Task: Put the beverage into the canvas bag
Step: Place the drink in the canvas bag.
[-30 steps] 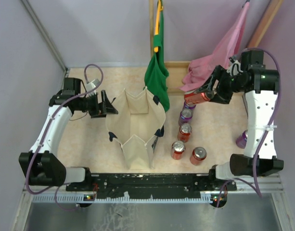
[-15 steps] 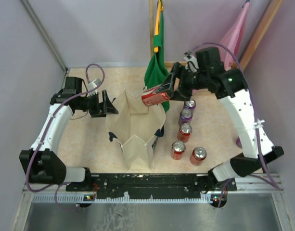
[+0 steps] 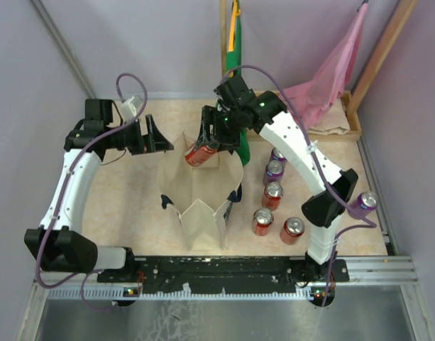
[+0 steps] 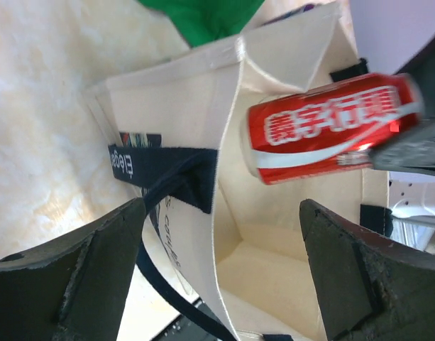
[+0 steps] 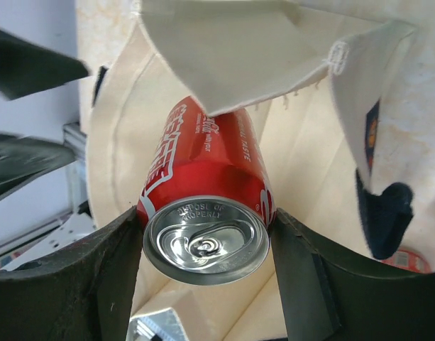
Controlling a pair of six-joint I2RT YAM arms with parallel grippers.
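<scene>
The cream canvas bag [image 3: 203, 202] with navy handles stands open in the middle of the table. My right gripper [image 3: 205, 147] is shut on a red beverage can [image 3: 199, 153] and holds it over the far end of the bag's mouth. In the right wrist view the can [image 5: 206, 206] sits between my fingers, its top facing the camera, the bag's inside [image 5: 302, 170] behind it. My left gripper [image 3: 162, 139] is open just left of the bag's far corner. Its wrist view shows the bag's rim [image 4: 221, 142], a navy handle [image 4: 164, 170] and the can [image 4: 331, 128].
Several more cans stand right of the bag: red ones [image 3: 262, 221] [image 3: 292, 229] [image 3: 272, 194] and purple ones [image 3: 274, 171]. Another purple can [image 3: 362, 204] lies at the right edge. A green cloth bag [image 3: 235, 85] and a pink cloth bag [image 3: 323, 89] hang at the back.
My right arm has swung left with the red can, from beside the pink bag to over the canvas bag's mouth. My left gripper moved slightly up and stays open.
</scene>
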